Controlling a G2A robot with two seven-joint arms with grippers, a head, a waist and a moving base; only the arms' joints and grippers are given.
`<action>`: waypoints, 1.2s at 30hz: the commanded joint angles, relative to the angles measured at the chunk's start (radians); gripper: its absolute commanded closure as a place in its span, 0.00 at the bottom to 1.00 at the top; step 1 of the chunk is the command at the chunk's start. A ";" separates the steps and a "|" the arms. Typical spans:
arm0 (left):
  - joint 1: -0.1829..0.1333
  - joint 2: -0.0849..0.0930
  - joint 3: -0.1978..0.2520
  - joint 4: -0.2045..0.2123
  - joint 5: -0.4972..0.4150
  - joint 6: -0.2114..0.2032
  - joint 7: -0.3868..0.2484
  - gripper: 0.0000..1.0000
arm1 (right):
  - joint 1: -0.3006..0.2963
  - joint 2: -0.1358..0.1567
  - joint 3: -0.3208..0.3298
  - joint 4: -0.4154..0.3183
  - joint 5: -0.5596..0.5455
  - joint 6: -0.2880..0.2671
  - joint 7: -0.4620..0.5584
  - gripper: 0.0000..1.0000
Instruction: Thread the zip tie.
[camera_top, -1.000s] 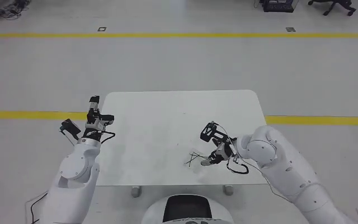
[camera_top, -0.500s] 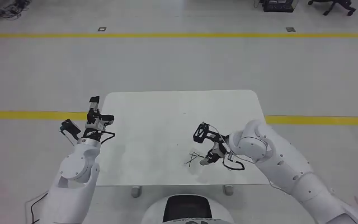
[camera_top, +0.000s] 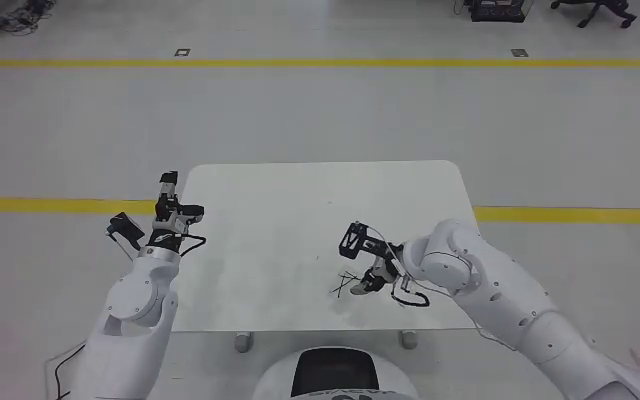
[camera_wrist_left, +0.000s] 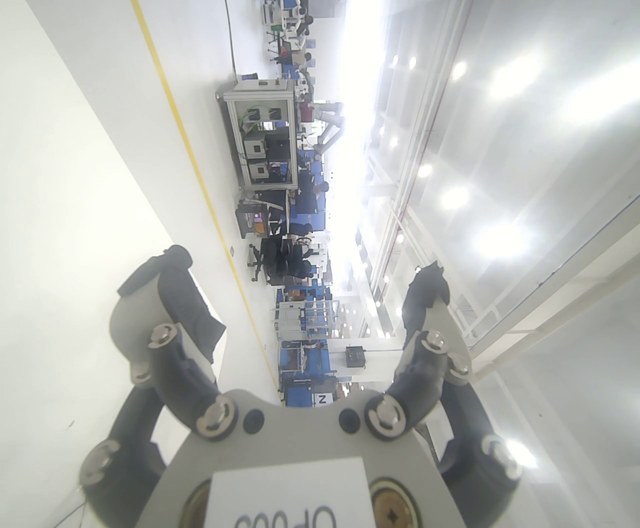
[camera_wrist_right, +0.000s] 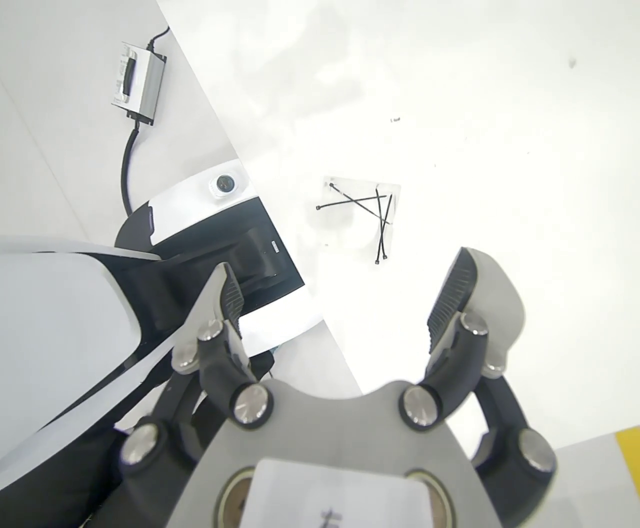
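Leftward we bring our right gripper, its jaws spread wide, closer to the black zip ties lying crossed by the near edge of the table, right of centre. Our left gripper holds as before at the left edge, likewise spread wide.

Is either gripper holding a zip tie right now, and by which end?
Nothing is held. Both the right gripper and the left gripper are open and empty; the zip ties lie loose on the table.
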 joint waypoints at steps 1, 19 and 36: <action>0.000 0.000 0.000 0.000 0.000 0.000 0.000 0.00 | 0.018 0.011 -0.040 0.008 -0.015 0.000 -0.051 0.00; 0.000 0.000 0.000 0.000 0.000 0.000 0.000 0.00 | 0.219 0.092 -0.373 0.091 -0.061 0.000 -0.412 0.00; 0.000 0.000 0.000 0.000 0.000 0.000 0.000 0.00 | 0.219 0.092 -0.373 0.091 -0.061 0.000 -0.412 0.00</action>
